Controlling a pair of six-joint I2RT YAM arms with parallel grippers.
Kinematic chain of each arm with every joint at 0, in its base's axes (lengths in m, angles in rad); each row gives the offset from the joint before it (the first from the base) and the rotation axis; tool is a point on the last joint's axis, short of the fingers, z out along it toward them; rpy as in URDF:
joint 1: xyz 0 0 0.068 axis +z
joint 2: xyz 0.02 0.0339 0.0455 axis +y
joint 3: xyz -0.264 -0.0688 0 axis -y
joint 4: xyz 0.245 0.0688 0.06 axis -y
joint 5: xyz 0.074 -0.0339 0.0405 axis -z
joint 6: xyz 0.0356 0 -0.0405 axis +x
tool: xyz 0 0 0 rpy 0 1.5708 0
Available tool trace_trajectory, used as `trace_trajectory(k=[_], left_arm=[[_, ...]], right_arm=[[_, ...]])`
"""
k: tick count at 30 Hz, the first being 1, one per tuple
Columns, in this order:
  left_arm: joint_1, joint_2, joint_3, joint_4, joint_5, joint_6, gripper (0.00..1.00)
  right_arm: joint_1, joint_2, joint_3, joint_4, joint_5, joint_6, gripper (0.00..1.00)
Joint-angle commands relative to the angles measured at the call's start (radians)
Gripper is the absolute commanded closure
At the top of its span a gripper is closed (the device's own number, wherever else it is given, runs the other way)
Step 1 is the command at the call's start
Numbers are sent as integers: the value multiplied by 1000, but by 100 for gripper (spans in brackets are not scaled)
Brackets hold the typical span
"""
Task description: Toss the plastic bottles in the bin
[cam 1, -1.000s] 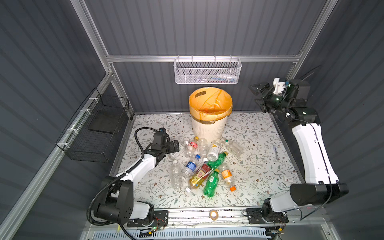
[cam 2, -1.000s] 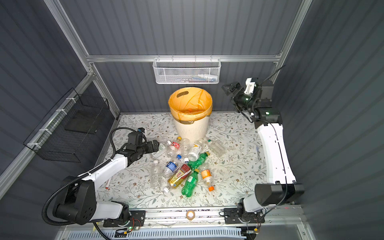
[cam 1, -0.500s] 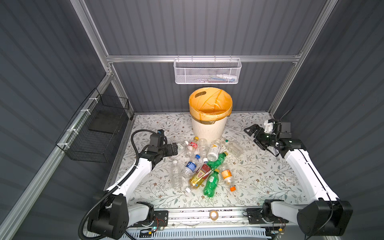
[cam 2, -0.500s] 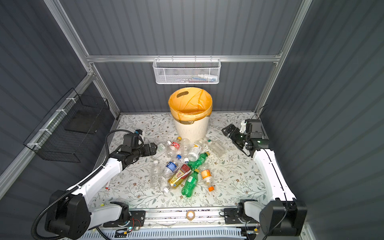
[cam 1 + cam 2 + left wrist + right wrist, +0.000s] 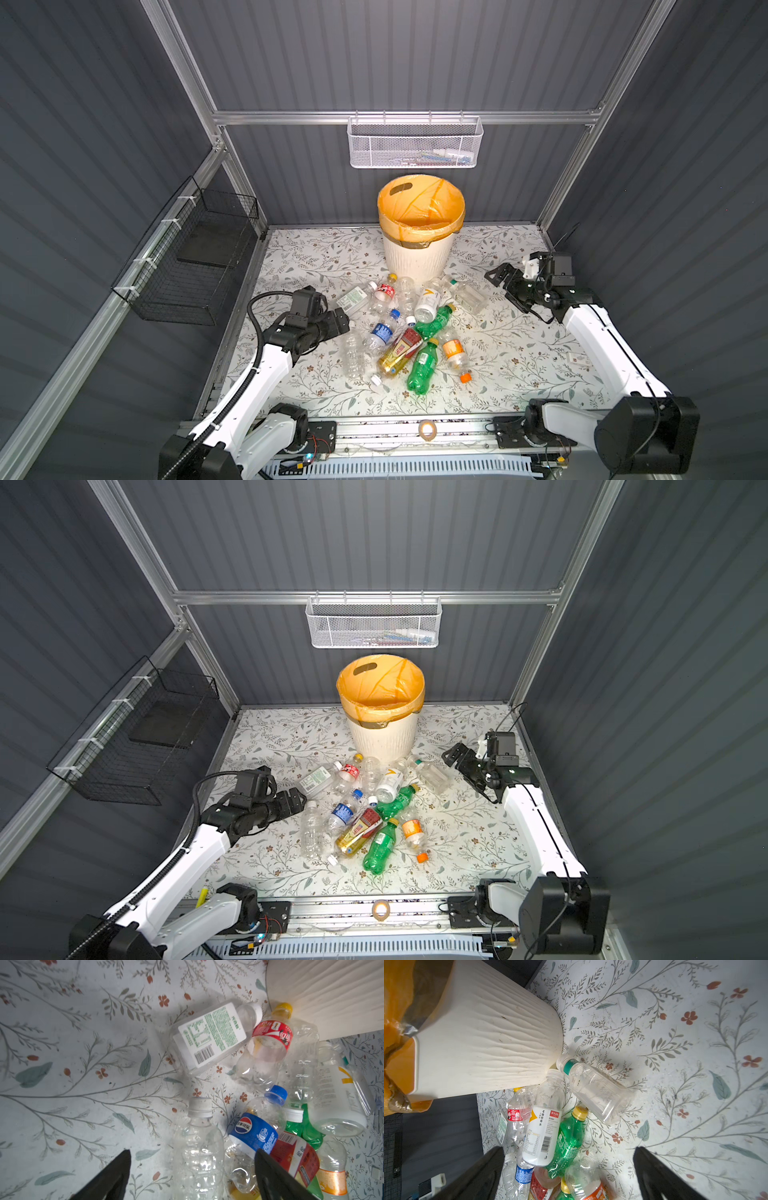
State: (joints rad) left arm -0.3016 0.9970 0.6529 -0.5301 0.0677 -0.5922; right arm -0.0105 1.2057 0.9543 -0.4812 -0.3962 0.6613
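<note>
Several plastic bottles (image 5: pixel 409 328) lie in a heap on the flowered floor in front of the bin (image 5: pixel 415 257), which is cream, ribbed and lined with an orange bag. My left gripper (image 5: pixel 340 322) is at the heap's left edge. In the left wrist view it (image 5: pixel 192 1153) is open, its jaws either side of a clear ribbed bottle (image 5: pixel 197 1167) with a white cap, with a gap on both sides. A blue-labelled bottle (image 5: pixel 252 1133) lies beside it. My right gripper (image 5: pixel 496 276) hangs open and empty to the right of the heap, near a clear square bottle (image 5: pixel 596 1088).
A white mesh basket (image 5: pixel 415 143) hangs on the back wall above the bin. A black wire basket (image 5: pixel 195 266) is fixed to the left wall. A tape roll (image 5: pixel 427 429) sits on the front rail. Grey walls close in on three sides.
My right arm has come down from high beside the bin to low over the floor, right of the heap. My left gripper has shifted toward the front, over the clear ribbed bottle.
</note>
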Motion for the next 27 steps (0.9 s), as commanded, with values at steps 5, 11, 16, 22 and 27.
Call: trace_trajectory(k=[5, 11, 16, 22, 27], left_arm=[[-57, 62, -45, 45, 61, -52, 10], [-126, 137, -59, 74, -7, -71, 12], [-135, 204, -68, 87, -36, -82, 15], [-139, 242, -80, 123, -39, -82, 19], [-140, 233, -72, 114, -38, -76, 31]], right_arm=[[-3, -11, -52, 44, -7, -11, 1], [-3, -14, -77, 41, 11, -26, 1], [-3, -6, -81, 36, 18, -32, 1], [-3, 4, -106, 53, 11, -22, 1], [-3, 0, -114, 50, 16, -21, 1]])
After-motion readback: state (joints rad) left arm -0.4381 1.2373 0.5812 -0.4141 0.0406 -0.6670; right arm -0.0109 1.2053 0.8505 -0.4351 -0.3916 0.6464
